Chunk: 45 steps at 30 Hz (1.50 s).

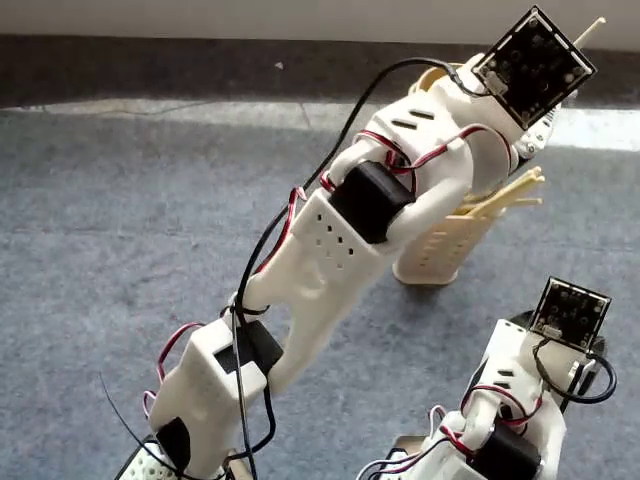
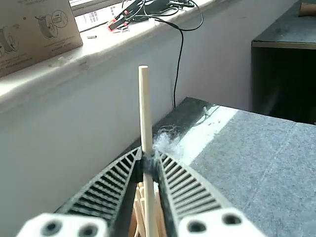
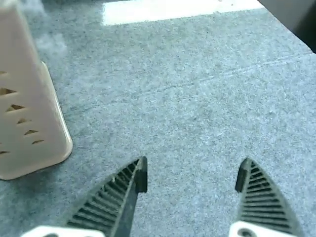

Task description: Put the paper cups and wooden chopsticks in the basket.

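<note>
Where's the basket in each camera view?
High view: basket right of centre, under the left arm.
Left wrist view: hidden under the left gripper holding a chopstick.
Right wrist view: at the edge, beside the right gripper.
Shared landmark: sunlit strip on the table.

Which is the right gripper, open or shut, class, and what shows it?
Open. The right gripper has its jaws wide apart, with bare grey carpet between them and nothing held.

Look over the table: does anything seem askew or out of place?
Yes. The loose chopsticks in the basket jut out sideways past its rim instead of standing tidily. A tuft of white fluff also lies near the grey mat's edge, beyond the held chopstick in the left pincer.
</note>
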Motion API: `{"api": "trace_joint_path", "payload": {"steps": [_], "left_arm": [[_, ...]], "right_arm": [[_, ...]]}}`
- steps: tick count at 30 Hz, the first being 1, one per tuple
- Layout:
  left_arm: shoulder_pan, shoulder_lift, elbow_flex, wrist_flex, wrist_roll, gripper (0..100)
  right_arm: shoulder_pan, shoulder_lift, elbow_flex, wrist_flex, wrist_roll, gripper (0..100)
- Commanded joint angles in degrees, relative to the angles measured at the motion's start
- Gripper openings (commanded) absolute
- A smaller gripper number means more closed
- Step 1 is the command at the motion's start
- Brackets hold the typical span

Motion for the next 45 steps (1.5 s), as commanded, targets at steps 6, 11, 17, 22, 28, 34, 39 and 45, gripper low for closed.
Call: {"api": "trace_joint_path", "payload": {"steps": [6, 11, 17, 22, 28, 34, 39, 45], "left_arm": [[-1.5, -1.5, 0.4, -1.1, 5.1, 17], [-7.6, -4.2, -2.2, 0.0, 5.2, 17], [-22.9, -7.3, -5.4, 11.3, 5.2, 17], [-30.5, 0.5, -0.4, 27.2, 5.2, 17], [-27.9, 15.5, 2.8, 29.0, 5.2, 17], [-25.1, 25.5, 2.8, 37.6, 1.2, 17], [-24.7, 25.7, 4.8, 42.8, -9.8, 18], [-24.1, 25.4, 6.1, 43.0, -22.3, 26]], "right_arm": [[0.6, -0.4, -0.2, -0.9, 0.2, 28.9], [0.6, -0.4, -0.1, -0.9, 0.2, 28.9], [0.6, -0.4, 0.0, -0.9, 0.2, 28.9], [0.5, -0.4, 0.0, -0.2, 0.2, 28.9], [0.9, -0.4, 0.0, -0.1, 0.6, 28.9], [3.2, -0.4, 3.6, -0.4, 4.5, 28.9], [3.1, -0.4, 4.3, -0.2, 4.6, 28.9], [3.0, -0.4, 4.3, -0.2, 4.6, 28.9]]}}
